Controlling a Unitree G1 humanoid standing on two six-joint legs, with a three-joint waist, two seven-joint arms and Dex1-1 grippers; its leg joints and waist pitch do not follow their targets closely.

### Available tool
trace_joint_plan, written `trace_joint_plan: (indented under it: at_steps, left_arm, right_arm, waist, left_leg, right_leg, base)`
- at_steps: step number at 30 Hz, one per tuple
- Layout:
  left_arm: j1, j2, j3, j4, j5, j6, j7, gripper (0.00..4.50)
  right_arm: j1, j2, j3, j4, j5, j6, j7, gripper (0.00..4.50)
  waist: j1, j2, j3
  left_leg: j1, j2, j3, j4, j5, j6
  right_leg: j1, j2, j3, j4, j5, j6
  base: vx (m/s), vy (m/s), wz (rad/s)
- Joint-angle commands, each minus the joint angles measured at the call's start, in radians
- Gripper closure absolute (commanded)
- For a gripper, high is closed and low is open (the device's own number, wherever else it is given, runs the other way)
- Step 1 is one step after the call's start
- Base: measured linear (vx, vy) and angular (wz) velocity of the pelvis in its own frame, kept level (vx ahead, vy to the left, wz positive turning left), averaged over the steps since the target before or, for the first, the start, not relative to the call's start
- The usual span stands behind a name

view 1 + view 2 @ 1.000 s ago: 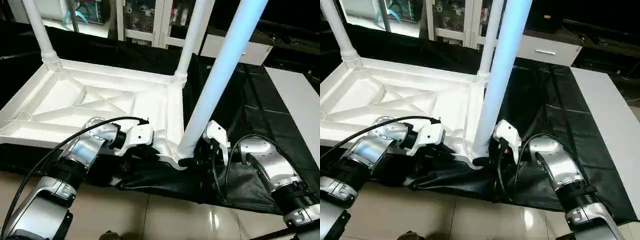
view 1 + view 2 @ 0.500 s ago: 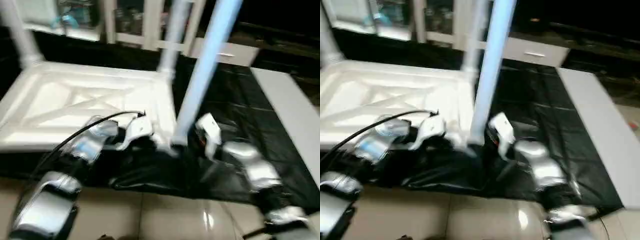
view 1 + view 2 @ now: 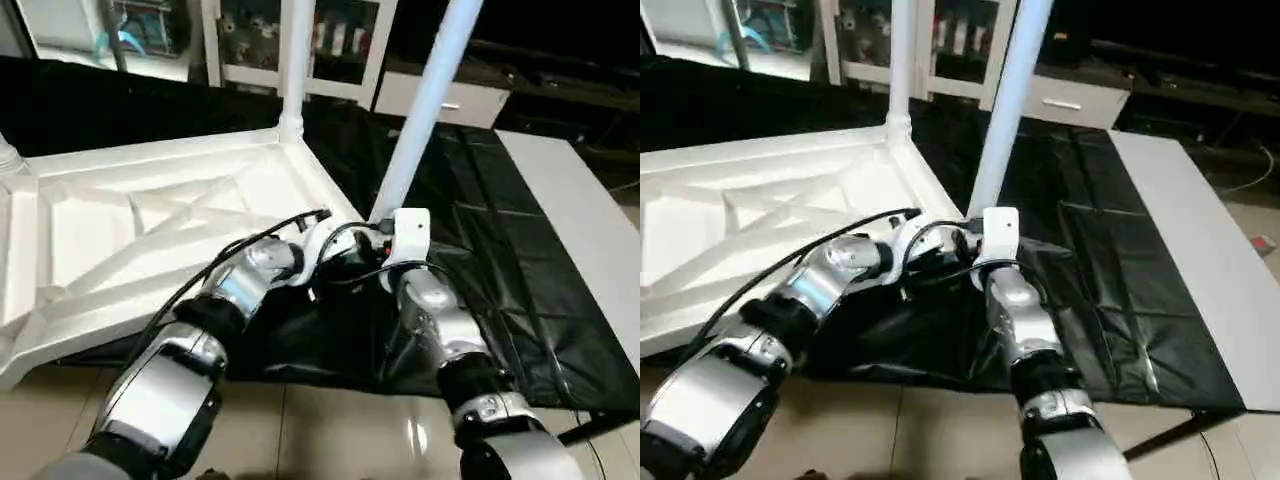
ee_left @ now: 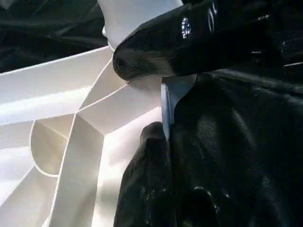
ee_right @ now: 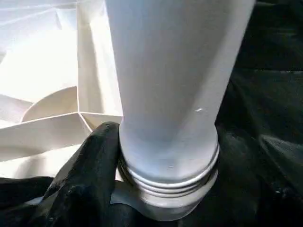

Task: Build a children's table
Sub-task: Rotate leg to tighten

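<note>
**Tabletop upside down, near-corner leg being seated**

Tabletop [image 3: 150,215] is lying upside down on the black cloth [image 3: 480,220] of the work table, its X ribs facing up and its near edge sitting close to the cloth's front edge. 2 legs are showing full shafts: the far leg [image 3: 296,60] is standing in its corner socket, and the near leg [image 3: 425,100] is rising from the corner where both grippers are meeting. At the far left, the ribbed base of another leg [image 3: 8,158] is just peeking in.

The right gripper [image 5: 102,156] is working at the base of the near leg, with 1 black finger pressing against the threaded collar; the opposite finger is hidden behind the shaft, so I cannot tell whether it is truly clamping. The left gripper [image 4: 158,94] is pinching narrowly over the thin rim at that same corner, holding the tabletop as it turns and shifts.

Judging by the look, the plastic is handling as light, hollow and stiff, with a smooth, slippery skin. The tapered shaft is offering poor purchase higher up; the collar, low down, is probably the surest place to hold. The long leg is acting as a lever, so side force could be tipping the tabletop or skewing the thread.
</note>
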Motion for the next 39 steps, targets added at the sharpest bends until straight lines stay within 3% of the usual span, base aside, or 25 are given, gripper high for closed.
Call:
trace_joint_plan:
  at_steps: [1,3,6,10,12,15,18,22,28,31,34,35,38,39]
  left_arm:
    - [0.006,-0.003,0.006,0.026,-0.002,-0.027,0.054,4.50]
    - [0.012,0.012,-0.002,0.037,0.001,-0.060,0.014,4.50]
    - [0.019,0.023,-0.010,0.036,0.004,-0.081,-0.018,4.50]
    - [0.053,0.061,-0.037,0.001,-0.008,-0.130,-0.162,4.50]
    - [0.091,0.107,-0.070,-0.045,-0.023,-0.154,-0.316,4.50]
    - [0.118,0.155,-0.106,-0.071,-0.021,-0.213,-0.421,4.50]
    - [0.143,0.185,-0.109,-0.104,-0.051,-0.212,-0.515,4.50]
    - [0.163,0.223,-0.115,-0.152,-0.085,-0.203,-0.636,4.50]
    - [0.176,0.242,-0.120,-0.202,-0.099,-0.194,-0.690,4.50]
    - [0.179,0.245,-0.120,-0.212,-0.100,-0.191,-0.695,4.50]
    - [0.186,0.249,-0.116,-0.231,-0.103,-0.178,-0.707,4.50]
    - [0.188,0.249,-0.115,-0.234,-0.102,-0.175,-0.708,4.50]
    - [0.193,0.253,-0.115,-0.245,-0.102,-0.168,-0.714,4.50]
    - [0.195,0.254,-0.116,-0.248,-0.100,-0.166,-0.715,4.50]
  right_arm:
    - [0.011,0.018,0.036,-0.017,0.020,-0.017,0.094,1.26]
    - [0.018,-0.011,0.026,-0.063,0.033,-0.036,0.124,1.12]
    - [0.027,-0.040,0.034,-0.096,0.022,-0.050,0.143,0.76]
    - [0.045,-0.122,0.020,-0.169,0.045,0.005,0.261,0.46]
    - [0.074,-0.235,0.096,-0.224,0.029,0.029,0.470,0.25]
    - [0.121,-0.331,0.148,-0.306,0.052,0.050,0.665,0.06]
    - [0.164,-0.420,0.200,-0.372,0.055,0.025,0.812,0.06]
    - [0.213,-0.522,0.283,-0.456,0.073,0.029,1.020,0.06]
    - [0.184,-0.488,0.311,-0.424,0.042,0.013,1.032,0.06]
    - [0.168,-0.484,0.320,-0.401,0.025,-0.005,1.030,0.06]
    - [0.152,-0.487,0.330,-0.377,0.013,-0.016,1.040,0.06]
    - [0.147,-0.485,0.329,-0.370,0.013,-0.014,1.042,0.33]
    - [0.133,-0.474,0.325,-0.344,0.006,-0.012,1.036,0.42]
    - [0.125,-0.466,0.323,-0.327,0.001,-0.013,1.035,0.65]
  waist:
    - [0.002,0.010,-0.060]
    - [0.003,0.017,-0.058]
    - [0.001,0.015,-0.055]
    - [0.002,0.018,-0.053]
    - [0.008,0.025,-0.053]
    - [0.020,0.023,-0.054]
    - [0.023,0.022,-0.055]
    - [0.027,0.020,-0.050]
    - [0.022,0.018,-0.049]
    - [0.020,0.017,-0.051]
    - [0.022,0.018,-0.056]
    - [0.021,0.017,-0.056]
    - [0.021,0.017,-0.057]
    - [0.021,0.017,-0.057]
  left_leg:
    - [0.004,0.011,0.000,-0.061,-0.208,0.026]
    - [0.004,0.010,0.002,-0.061,-0.199,0.035]
    - [0.003,0.010,0.000,-0.063,-0.221,0.031]
    - [0.005,0.011,0.001,-0.062,-0.216,0.036]
    - [0.007,0.015,0.002,-0.061,-0.193,0.049]
    - [0.006,0.016,0.003,-0.059,-0.173,0.069]
    - [0.006,0.020,0.004,-0.060,-0.171,0.070]
    - [0.012,0.023,0.007,-0.062,-0.219,0.068]
    - [0.012,0.024,0.003,-0.066,-0.262,0.035]
    - [0.013,0.024,0.003,-0.065,-0.246,0.030]
    - [0.014,0.022,0.008,-0.060,-0.188,0.045]
    - [0.011,0.021,0.008,-0.060,-0.176,0.048]
    - [0.011,0.019,0.010,-0.058,-0.171,0.059]
    - [0.012,0.020,0.010,-0.057,-0.175,0.058]
  right_leg:
    - [0.041,-0.065,0.040,-0.077,-0.122,-0.174]
    - [0.043,-0.065,0.040,-0.076,-0.101,-0.190]
    - [0.044,-0.068,0.040,-0.083,-0.155,-0.182]
    - [0.043,-0.067,0.042,-0.084,-0.176,-0.183]
    - [0.045,-0.066,0.040,-0.080,-0.119,-0.204]
    - [0.053,-0.064,0.040,-0.075,-0.051,-0.216]
    - [0.053,-0.066,0.038,-0.069,-0.020,-0.234]
    - [0.047,-0.069,0.039,-0.078,-0.103,-0.236]
    - [0.040,-0.074,0.040,-0.086,-0.228,-0.207]
    - [0.039,-0.072,0.039,-0.083,-0.204,-0.207]
    - [0.043,-0.068,0.039,-0.069,-0.075,-0.236]
    - [0.046,-0.066,0.038,-0.067,-0.057,-0.240]
    - [0.047,-0.067,0.038,-0.067,-0.046,-0.248]
    - [0.046,-0.067,0.038,-0.067,-0.053,-0.249]
  base:
    - [0.000,0.000,0.00]
    - [0.000,0.000,0.00]
    - [0.000,0.000,0.00]
    - [0.000,0.000,0.00]
    - [0.000,0.000,0.00]
    - [0.000,0.000,0.00]
    - [0.000,0.000,0.00]
    - [0.000,0.000,0.00]
    - [0.000,0.000,0.00]
    - [0.000,0.000,0.00]
    - [0.000,0.000,0.00]
    - [0.000,0.000,0.00]
    - [0.000,0.000,0.00]
    - [0.000,0.000,0.00]
